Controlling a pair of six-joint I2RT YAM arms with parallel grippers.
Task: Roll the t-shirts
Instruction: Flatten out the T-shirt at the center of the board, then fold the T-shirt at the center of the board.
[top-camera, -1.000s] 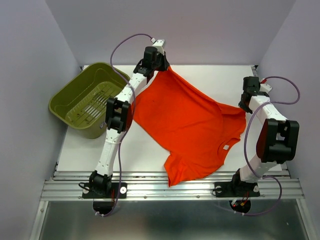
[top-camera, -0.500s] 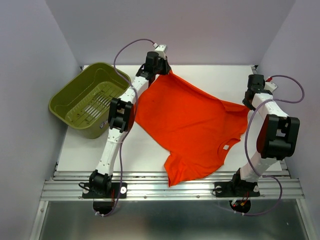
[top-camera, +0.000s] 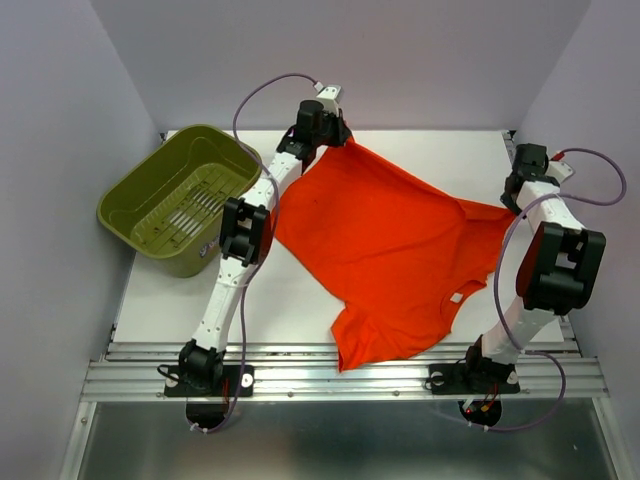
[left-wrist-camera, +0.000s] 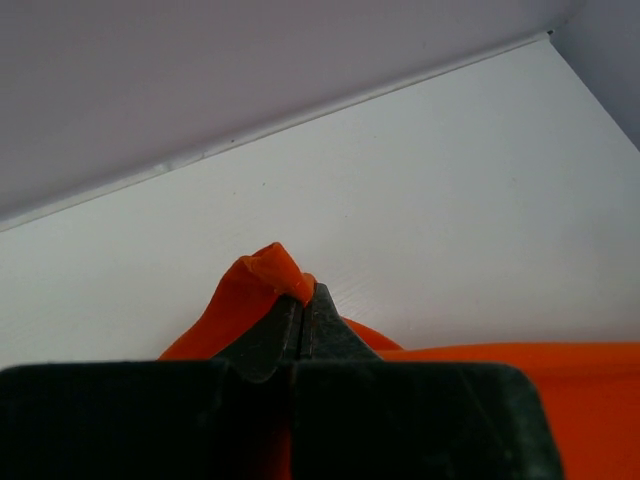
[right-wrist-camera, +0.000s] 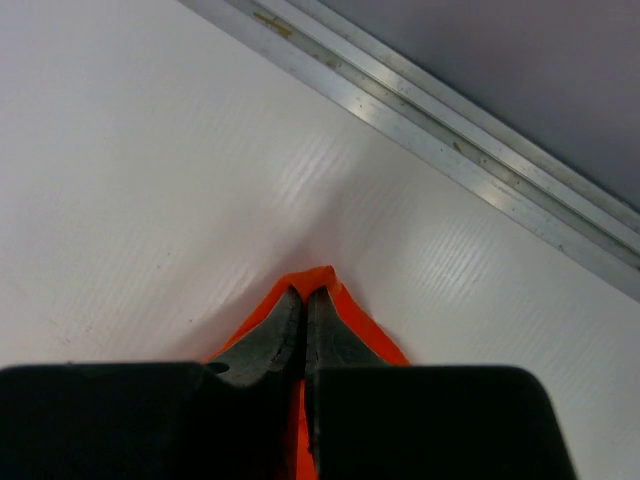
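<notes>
Our left gripper (left-wrist-camera: 305, 297) pinches the far corner of the t-shirt (top-camera: 390, 250), our right gripper (right-wrist-camera: 305, 300) its right corner. We should spread these evenly, laying it flat before rolling.

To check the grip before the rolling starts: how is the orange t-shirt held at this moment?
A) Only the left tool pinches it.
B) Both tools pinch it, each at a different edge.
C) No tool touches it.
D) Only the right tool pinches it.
B: the left tool is shut on a fold of the t-shirt, and the right tool is shut on another edge of it.
</notes>
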